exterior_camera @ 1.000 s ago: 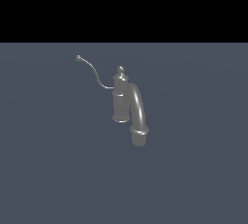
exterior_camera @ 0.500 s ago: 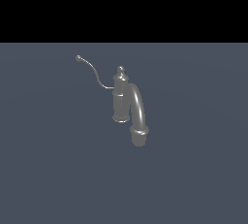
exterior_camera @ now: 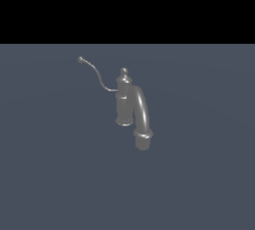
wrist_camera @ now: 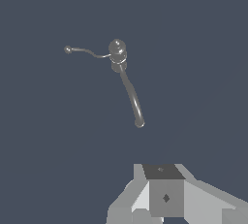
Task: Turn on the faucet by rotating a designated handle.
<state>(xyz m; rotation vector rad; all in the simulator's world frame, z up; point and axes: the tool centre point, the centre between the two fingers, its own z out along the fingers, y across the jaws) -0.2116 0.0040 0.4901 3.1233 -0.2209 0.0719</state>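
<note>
Our 1 arm, seen only from its own wrist camera.
We see the grey, blocky gripper [wrist_camera: 164,196] body at the frame's edge, high above the floor; its fingertips are cut off, so we cannot tell how they stand. The exterior view shows no arm.

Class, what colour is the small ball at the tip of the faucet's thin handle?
Grey metal, like the rest of the handle; the ball shows best in the exterior view.

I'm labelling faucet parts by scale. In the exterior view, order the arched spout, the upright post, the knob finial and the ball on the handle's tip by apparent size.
1. Arched spout, thickest and longest.
2. Upright post, shorter.
3 and 4. Knob finial and handle's tip ball: both tiny and look alike, so I will not rank them.
</note>
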